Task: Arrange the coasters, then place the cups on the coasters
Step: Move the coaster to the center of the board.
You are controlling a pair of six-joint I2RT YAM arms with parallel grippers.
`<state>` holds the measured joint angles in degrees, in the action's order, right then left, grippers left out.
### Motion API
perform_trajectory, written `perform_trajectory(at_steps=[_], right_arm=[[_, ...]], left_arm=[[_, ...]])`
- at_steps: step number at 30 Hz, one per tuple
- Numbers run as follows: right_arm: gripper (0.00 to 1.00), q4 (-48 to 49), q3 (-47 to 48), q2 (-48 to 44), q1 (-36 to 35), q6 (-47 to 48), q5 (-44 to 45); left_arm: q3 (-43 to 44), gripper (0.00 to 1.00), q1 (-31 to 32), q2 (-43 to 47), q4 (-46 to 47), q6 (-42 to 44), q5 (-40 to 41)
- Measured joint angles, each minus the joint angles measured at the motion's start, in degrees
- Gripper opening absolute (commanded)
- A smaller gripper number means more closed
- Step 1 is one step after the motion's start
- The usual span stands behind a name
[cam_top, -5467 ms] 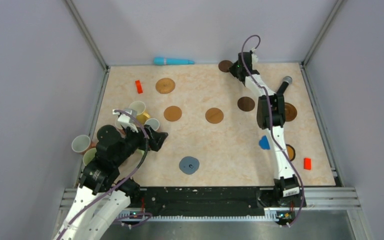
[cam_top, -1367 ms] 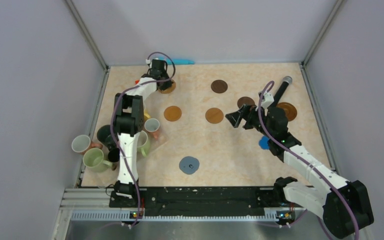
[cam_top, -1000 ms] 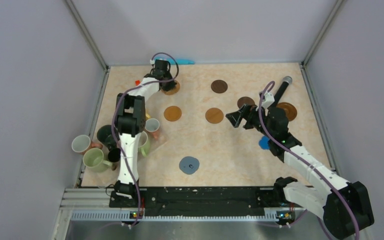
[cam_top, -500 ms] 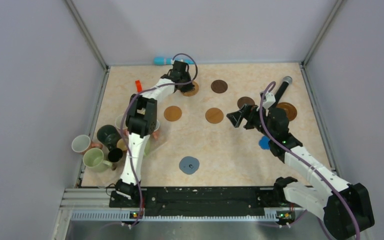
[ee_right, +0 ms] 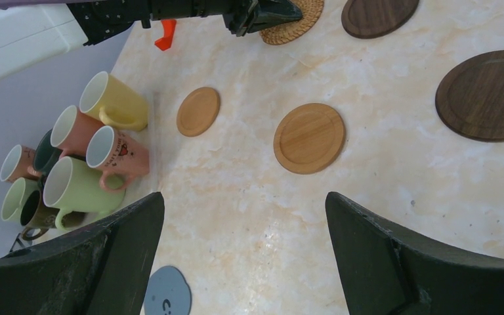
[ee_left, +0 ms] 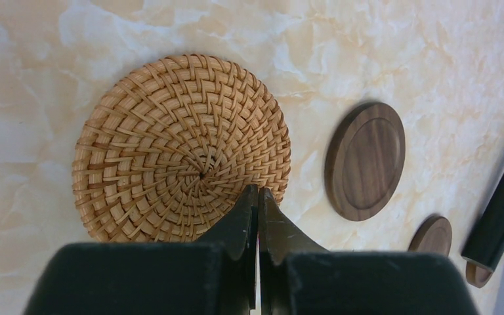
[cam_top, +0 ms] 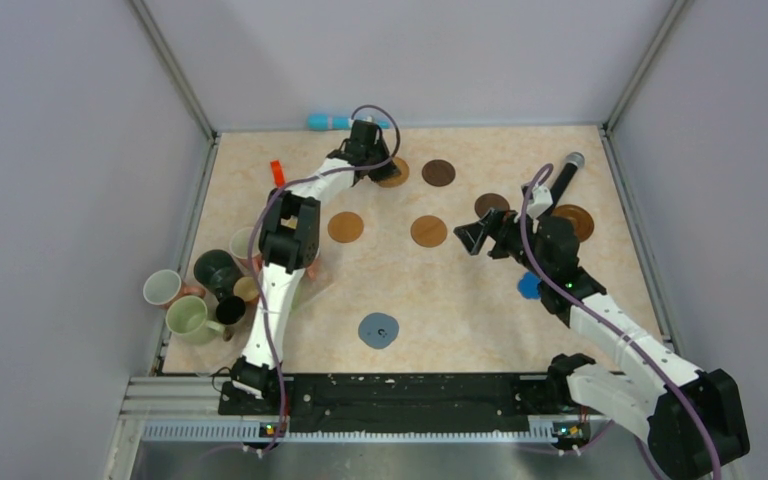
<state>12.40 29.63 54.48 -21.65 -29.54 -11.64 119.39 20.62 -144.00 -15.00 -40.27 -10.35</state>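
My left gripper (cam_top: 385, 170) is shut, its tips resting on the near edge of a woven rattan coaster (ee_left: 177, 164) at the back of the table. A dark wooden coaster (ee_left: 365, 159) lies just to the right of it. My right gripper (ee_right: 244, 197) hangs open over bare table in the middle, holding nothing. Two tan coasters (cam_top: 345, 226) (cam_top: 428, 231), dark coasters (cam_top: 491, 206), a bright blue one (cam_top: 528, 286) and a grey-blue one (cam_top: 378, 330) lie spread about. The cups (ee_right: 113, 102) stand bunched at the left edge (cam_top: 188, 318).
A black microphone (cam_top: 564, 175) lies at the back right beside a large dark coaster (cam_top: 578, 224). A red block (cam_top: 278, 172) sits at the back left, and a teal object (cam_top: 332, 122) lies against the back wall. Grey walls close in the table.
The left gripper slid to the right along the back of the table, and the woven coaster went with it to beside the dark wooden one. The right arm rose away from the back of the table and opened its gripper.
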Motion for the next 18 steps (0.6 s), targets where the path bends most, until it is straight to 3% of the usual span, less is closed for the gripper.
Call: perform_trajectory(at_steps=[18], right_arm=[[0.92,0.0,0.0,0.0,0.0,0.0,0.2]], left_arm=[[0.6,0.02,1.0,-1.4,3.0,-2.4,-1.9]])
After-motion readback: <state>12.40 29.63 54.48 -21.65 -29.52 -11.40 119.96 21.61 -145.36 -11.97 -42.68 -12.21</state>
